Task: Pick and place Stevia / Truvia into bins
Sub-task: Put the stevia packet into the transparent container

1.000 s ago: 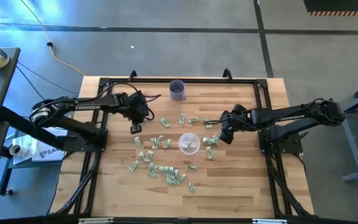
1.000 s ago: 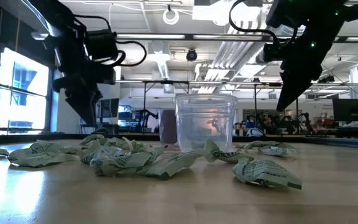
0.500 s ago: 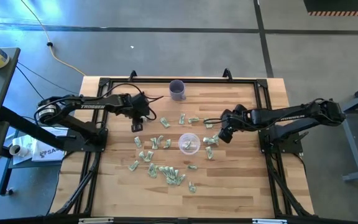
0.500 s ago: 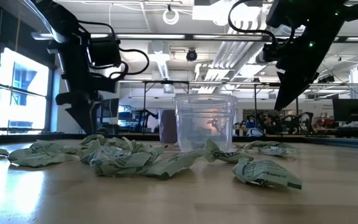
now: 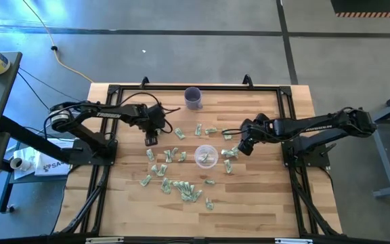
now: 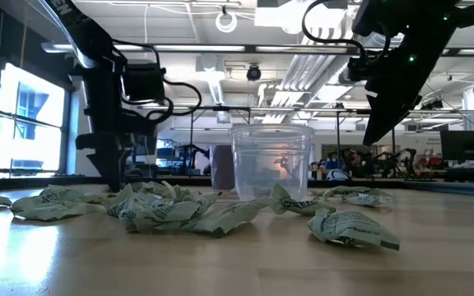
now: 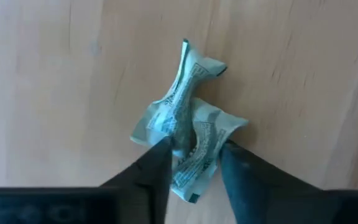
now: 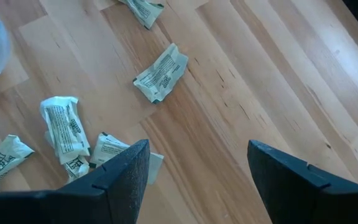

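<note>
Many crumpled pale green and white sachets [image 5: 175, 175] lie scattered on the wooden table around a clear round cup [image 5: 205, 156], which stands upright mid-table [image 6: 272, 160]. My left gripper [image 5: 150, 139] is down at the table left of the pile [image 6: 115, 182], closing on one crumpled sachet [image 7: 188, 118]. My right gripper [image 5: 240, 147] hangs open above the table right of the cup [image 8: 199, 147]. Loose sachets [image 8: 160, 73] lie on the wood below and beyond its fingers. My left gripper has the crumpled sachet between its two open fingers [image 7: 161, 160], at the sachet's end nearest the wrist [image 7: 194, 155]. The fingers come from above, pointing down. The sachet lies on the table, and its other end [image 7: 194, 65] sticks out past the fingertips.
An opaque purple cup [image 5: 193, 97] stands near the far edge, behind the clear cup in the low view [image 6: 220, 168]. A black frame rail [image 5: 195, 88] runs around the tabletop. Bare wood lies along the near edge [image 5: 195, 220] and in the far right corner.
My left gripper has come down from above the table until its fingertips reach the tabletop at a sachet on the pile's left side, shifting slightly toward the cup. My right gripper has kept still.
</note>
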{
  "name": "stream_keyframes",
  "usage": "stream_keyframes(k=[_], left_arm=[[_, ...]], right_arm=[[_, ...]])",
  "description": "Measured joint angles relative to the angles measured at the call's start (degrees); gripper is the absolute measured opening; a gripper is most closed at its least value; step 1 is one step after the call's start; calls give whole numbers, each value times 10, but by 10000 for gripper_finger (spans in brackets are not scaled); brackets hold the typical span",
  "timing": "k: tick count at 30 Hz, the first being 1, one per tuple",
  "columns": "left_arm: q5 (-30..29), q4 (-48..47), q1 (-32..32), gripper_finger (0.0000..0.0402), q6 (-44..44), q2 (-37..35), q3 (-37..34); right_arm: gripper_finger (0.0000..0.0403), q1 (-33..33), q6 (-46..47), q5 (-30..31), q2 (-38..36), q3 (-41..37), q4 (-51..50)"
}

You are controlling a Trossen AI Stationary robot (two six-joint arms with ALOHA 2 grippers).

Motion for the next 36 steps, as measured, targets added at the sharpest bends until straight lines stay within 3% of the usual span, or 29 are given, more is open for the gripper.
stream_keyframes(k=[9,16,20,23,27,32,36], left_arm=[[-8,-69,1,22,-55,-14,2],[24,-194,-8,41,-133,-79,43],[75,-203,-41,22,-168,-153,74],[126,-148,-70,22,-226,-191,96],[142,-43,-128,22,-289,-182,124],[130,126,-203,22,-314,-94,168],[105,130,-230,24,-297,8,227]], right_arm=[[261,0,0,-5,0,0,0],[261,2,40,-13,0,0,-4],[261,12,62,-29,0,0,-6],[261,35,79,-58,0,0,-6],[261,92,114,-53,0,0,-6],[261,176,181,-39,0,0,-6],[261,233,242,-18,0,0,-7]])
